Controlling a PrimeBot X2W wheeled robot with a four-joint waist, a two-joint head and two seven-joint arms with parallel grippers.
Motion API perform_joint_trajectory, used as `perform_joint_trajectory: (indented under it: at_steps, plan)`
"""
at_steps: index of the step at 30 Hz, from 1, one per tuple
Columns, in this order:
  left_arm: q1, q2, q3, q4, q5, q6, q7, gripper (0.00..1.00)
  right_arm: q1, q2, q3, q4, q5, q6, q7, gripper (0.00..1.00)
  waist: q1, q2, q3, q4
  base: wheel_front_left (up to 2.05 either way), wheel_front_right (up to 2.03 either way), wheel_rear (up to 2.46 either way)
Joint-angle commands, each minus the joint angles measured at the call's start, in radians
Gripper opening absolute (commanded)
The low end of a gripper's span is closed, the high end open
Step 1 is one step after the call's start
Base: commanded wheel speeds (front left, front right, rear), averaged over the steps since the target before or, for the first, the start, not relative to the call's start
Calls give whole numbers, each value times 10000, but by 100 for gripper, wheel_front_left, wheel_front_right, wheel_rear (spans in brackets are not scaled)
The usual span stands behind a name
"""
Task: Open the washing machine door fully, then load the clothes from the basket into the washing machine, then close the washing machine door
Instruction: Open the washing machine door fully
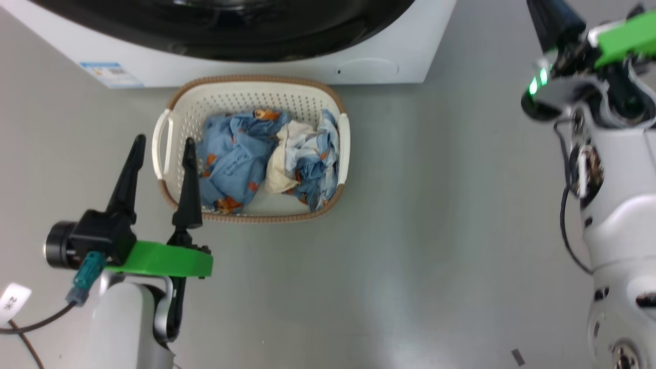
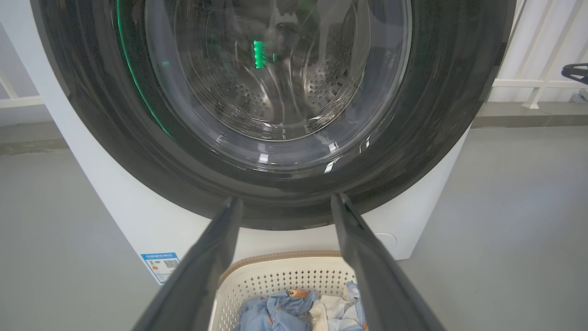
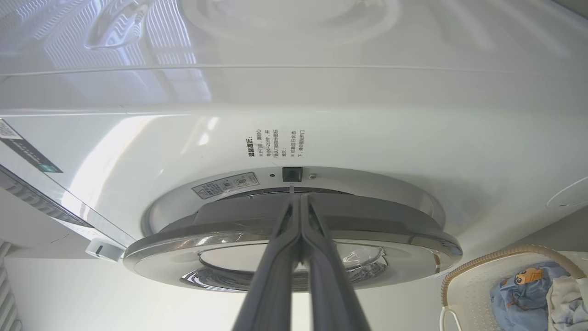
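White arms [image 1: 123, 318] bear green wrist brackets [image 1: 164, 261], black cables [image 1: 565, 220], dark fingers [image 1: 189, 184].

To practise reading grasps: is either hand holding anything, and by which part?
Nothing is held. The left hand is open near the basket; the right hand is shut empty, tips at the washing machine door.

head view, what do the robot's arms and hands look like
The left hand and right hand each have two long black fingers on a green mount, with a grey-white forearm. The left carries a black cylindrical module, a teal plug and dark cable; the right shows green lights and a black cable.
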Motion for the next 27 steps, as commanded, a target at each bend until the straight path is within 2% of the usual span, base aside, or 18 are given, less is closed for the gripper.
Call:
perform_joint_trajectory:
  at_steps: [1, 18, 27]
  plan:
    - [-178, 201, 241, -289, -39, 110, -80, 100, -337, 110, 177, -187, 103, 16, 132, 0, 0, -1, 400, 246, 0, 0, 0]
    - [-621, 200, -458, -351, -361, 248, -80, 100, -3593, -10, 775, 1490, -327, 16, 734, 0, 0, -1, 1150, 849, 0, 0, 0]
    - [-711, 200, -692, -331, -491, 320, -80, 100, -4451, -210, 1079, 2388, -724, 16, 914, 0, 0, -1, 1286, 1033, 0, 0, 0]
